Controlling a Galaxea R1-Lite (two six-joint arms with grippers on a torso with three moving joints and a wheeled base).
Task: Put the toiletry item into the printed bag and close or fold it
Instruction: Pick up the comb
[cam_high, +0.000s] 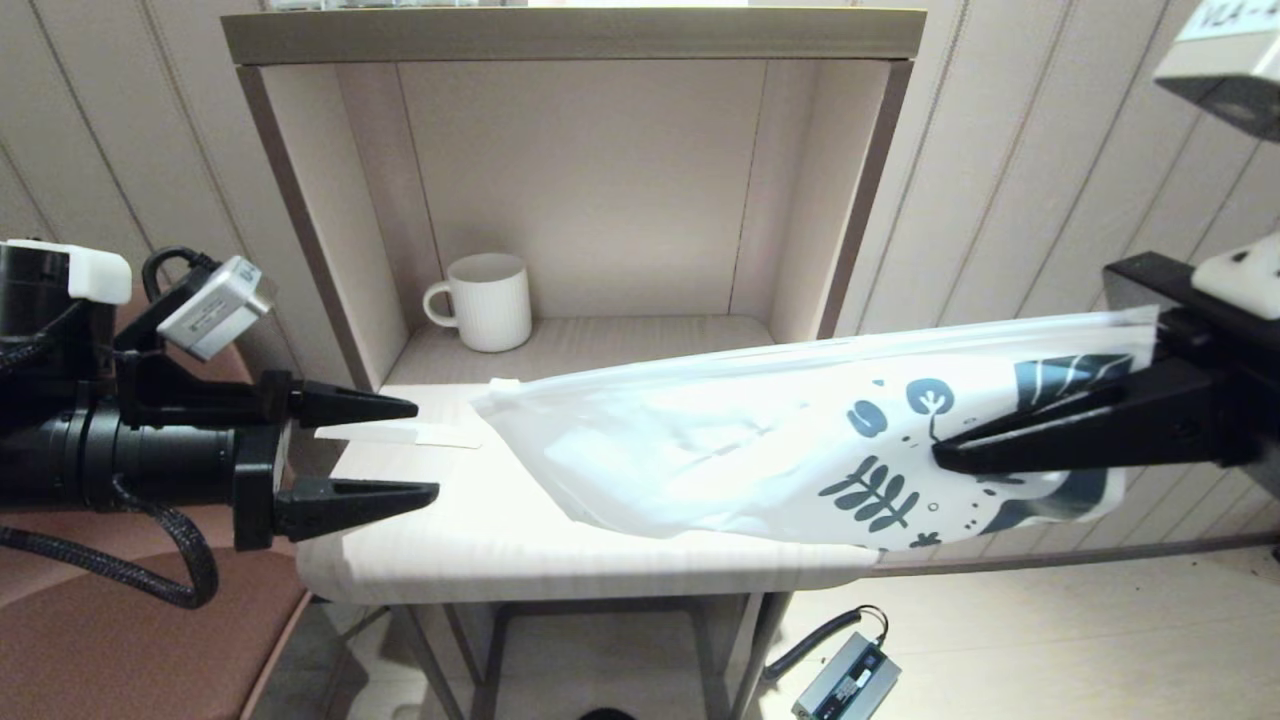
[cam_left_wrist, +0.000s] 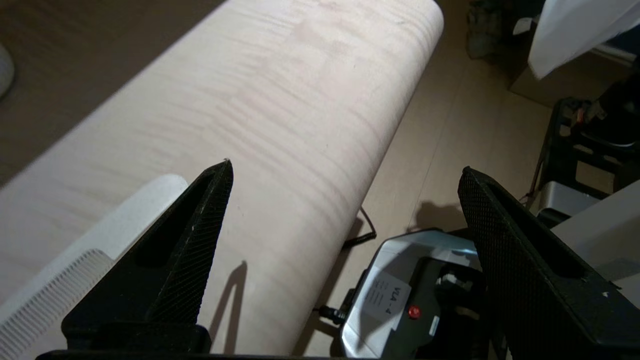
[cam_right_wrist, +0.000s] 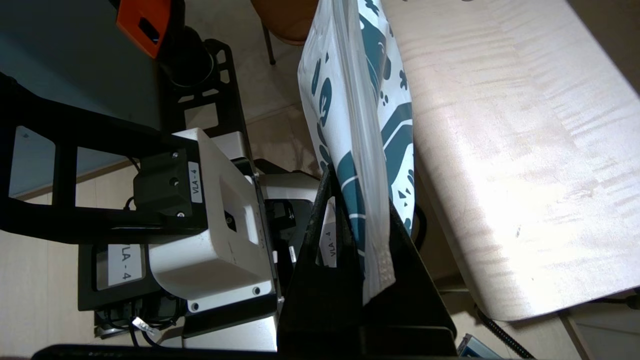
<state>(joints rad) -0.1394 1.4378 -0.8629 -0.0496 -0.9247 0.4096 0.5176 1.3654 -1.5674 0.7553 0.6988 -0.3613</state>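
While our right gripper reaches in from the right with its fingers clamped flat on the printed end of the printed bag, the pouch stretches leftward from that grip, its plain white end held in the air, off the pale wooden table. In the right wrist view we see the bag pinched edge-on between the two black fingers, just off the table's rounded right edge. The bag's upper strip edge runs from the grip to a small tab near the table's middle.

Our left gripper hovers at the table's left edge, fingers spread wide and holding nothing. Between them and a little beyond — just short of the bag's left tip — lies the white comb, flat on the tabletop near the left rim; in the left wrist view its toothed end shows beside one finger.

We see bare tabletop along the front edge, below the bag. Behind, a white ribbed mug stands in the open shelf niche, well apart from both grippers.
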